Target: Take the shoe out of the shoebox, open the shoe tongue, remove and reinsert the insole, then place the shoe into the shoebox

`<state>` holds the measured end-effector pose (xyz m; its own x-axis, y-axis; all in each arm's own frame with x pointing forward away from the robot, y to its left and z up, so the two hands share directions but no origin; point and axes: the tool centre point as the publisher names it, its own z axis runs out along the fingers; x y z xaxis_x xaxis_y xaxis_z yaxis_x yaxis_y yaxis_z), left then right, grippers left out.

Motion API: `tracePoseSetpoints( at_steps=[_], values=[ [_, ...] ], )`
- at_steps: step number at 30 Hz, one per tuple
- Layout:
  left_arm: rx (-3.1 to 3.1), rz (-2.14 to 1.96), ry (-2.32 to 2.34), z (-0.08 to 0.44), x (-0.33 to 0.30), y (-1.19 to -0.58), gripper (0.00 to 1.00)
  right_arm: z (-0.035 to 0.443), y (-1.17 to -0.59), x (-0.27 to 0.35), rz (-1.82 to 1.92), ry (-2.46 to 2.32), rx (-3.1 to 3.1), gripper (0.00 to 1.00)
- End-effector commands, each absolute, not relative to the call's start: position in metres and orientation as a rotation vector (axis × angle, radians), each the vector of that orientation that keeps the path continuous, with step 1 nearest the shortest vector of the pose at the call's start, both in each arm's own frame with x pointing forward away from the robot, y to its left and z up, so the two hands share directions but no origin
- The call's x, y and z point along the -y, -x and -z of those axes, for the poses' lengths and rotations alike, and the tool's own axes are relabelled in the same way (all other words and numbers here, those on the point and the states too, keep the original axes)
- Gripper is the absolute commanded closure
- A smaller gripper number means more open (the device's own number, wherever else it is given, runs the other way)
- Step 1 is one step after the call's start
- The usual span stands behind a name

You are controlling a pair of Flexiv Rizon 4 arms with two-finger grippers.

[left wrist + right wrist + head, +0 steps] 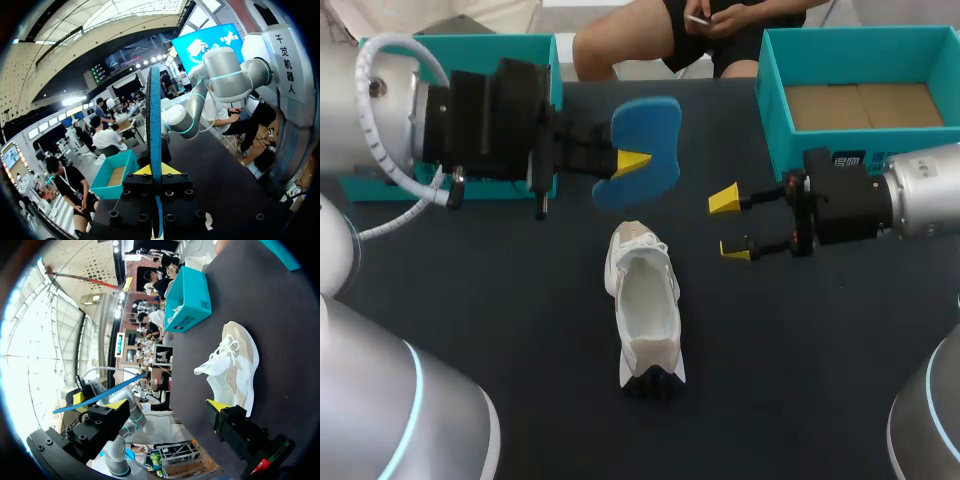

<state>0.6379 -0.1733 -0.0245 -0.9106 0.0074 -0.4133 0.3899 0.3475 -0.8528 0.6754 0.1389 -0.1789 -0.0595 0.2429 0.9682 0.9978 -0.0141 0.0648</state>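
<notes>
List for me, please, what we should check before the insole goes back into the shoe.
1. Insole clamped in left end effector: ok.
2. Right end effector open and empty: ok.
3. Shoe upright on the table, opening up: ok.
4. Tongue pulled open enough: cannot tell.
5. Insole lined up with the opening: not ok, it is held off past one end.
6. Right shoebox empty: ok.

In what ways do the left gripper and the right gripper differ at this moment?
The left gripper is shut on the blue insole; the right gripper is open and empty. The left gripper is past one end of the shoe; the right gripper is off to its side. Both have yellow tips.
</notes>
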Motion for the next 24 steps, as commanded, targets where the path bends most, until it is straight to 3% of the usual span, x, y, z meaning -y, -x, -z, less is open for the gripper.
tracePoseSetpoints(
  at_steps=[1, 24],
  values=[
    [-1.983, 1.48, -0.45, 0.051, 0.163, -0.642, 1.0, 0.179, -0.676, -0.142, 1.146, 1.378, 1.426, 0.0],
    [-1.657, 1.135, -0.761, 0.115, 0.143, -0.644, 1.0, 0.179, -0.676, -0.142, 1.146, 1.378, 1.426, 0.0]
  ],
)
